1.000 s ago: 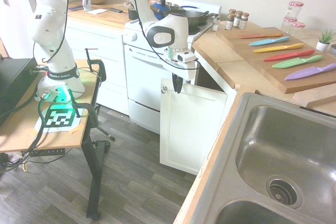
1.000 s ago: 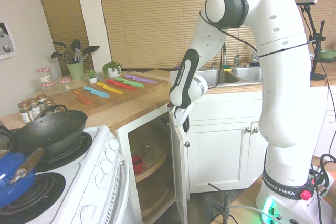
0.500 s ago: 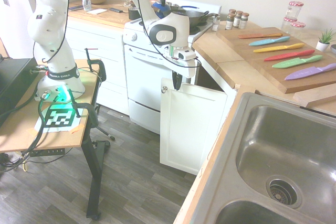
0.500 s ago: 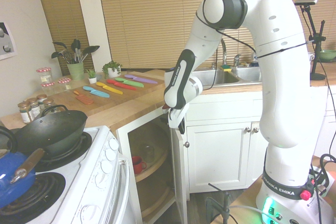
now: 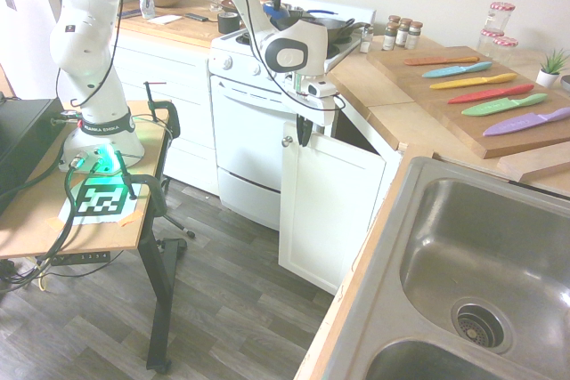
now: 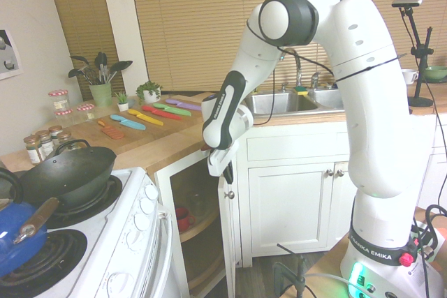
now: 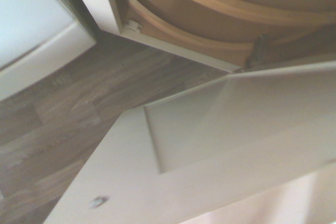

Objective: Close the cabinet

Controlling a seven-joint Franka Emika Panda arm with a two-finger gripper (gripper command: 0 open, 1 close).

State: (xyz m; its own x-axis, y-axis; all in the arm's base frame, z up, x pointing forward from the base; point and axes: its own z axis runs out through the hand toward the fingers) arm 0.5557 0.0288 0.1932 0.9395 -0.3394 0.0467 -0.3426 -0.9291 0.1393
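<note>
The cabinet door beside the oven stands part open, with the gripper at its top edge near the knob, fingers looking narrow and empty, so a steady push toward the frame should shut it.

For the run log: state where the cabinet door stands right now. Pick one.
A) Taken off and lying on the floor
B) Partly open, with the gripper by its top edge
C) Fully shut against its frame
B: the cabinet door stands out at an angle from its frame, the shelves inside showing, and the gripper is at its top edge beside the knob.
</note>
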